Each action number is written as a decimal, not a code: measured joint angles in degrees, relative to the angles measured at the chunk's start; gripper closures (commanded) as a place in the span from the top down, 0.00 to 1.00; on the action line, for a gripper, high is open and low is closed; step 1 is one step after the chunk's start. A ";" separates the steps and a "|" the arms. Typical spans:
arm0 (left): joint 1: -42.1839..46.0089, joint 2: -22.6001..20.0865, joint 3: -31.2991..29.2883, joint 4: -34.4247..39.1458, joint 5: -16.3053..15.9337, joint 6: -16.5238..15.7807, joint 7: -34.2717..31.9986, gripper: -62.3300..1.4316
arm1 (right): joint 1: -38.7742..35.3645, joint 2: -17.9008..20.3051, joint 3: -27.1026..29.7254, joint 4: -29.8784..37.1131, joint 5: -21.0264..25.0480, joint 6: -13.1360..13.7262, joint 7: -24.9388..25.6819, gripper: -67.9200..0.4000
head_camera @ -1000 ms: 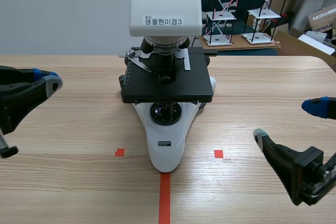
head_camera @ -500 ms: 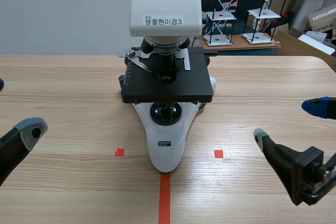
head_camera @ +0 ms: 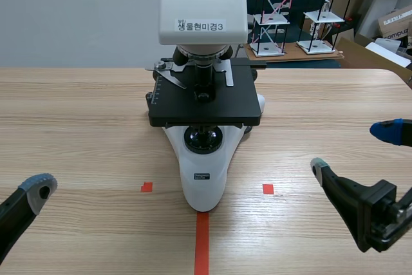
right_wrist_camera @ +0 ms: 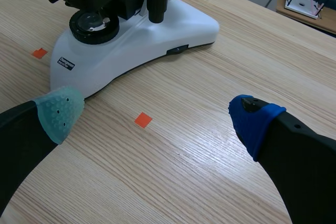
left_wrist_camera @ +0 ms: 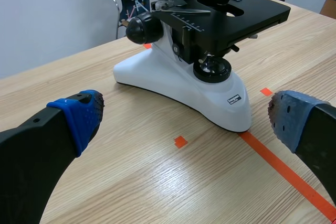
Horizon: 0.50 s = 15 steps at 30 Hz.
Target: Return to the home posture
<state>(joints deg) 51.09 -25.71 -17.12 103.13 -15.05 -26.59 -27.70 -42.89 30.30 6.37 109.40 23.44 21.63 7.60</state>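
My left gripper (left_wrist_camera: 184, 116) has dropped to the desk's (head_camera: 84, 120) near left corner, fingers apart, empty. My right gripper (head_camera: 353, 149) is unmoved by the right edge, fingers apart. The microscope (head_camera: 205, 114) stands mid-desk, untouched. Home posture nearly reached, I judge.

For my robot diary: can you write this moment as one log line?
left gripper: open, empty | right gripper: open, empty | microscope: mid-table, between arms, untouched

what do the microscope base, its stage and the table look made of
Base: looks like glossy white moulded plastic or painted metal; smooth, with soft highlights.
Stage: matte black, probably painted metal; flat, hard-edged plate.
Table: light wood or wood-look laminate; visible grain lines, low sheen.
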 measured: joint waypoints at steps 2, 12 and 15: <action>-0.04 0.00 0.00 0.00 -0.02 0.04 -0.04 1.00 | 0.00 0.00 0.00 0.00 0.00 0.00 0.00 0.90; -0.31 -0.02 0.00 -0.02 -0.15 0.04 -0.22 1.00 | 0.00 0.00 0.00 0.00 0.00 0.00 -0.20 0.90; -0.31 -0.02 0.00 -0.02 -0.15 0.04 -0.22 1.00 | 0.00 0.00 0.00 0.00 0.00 0.00 -0.20 0.90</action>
<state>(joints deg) 50.78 -25.74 -17.12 103.11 -15.20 -26.55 -27.92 -42.89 30.30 6.37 109.40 23.44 21.63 7.40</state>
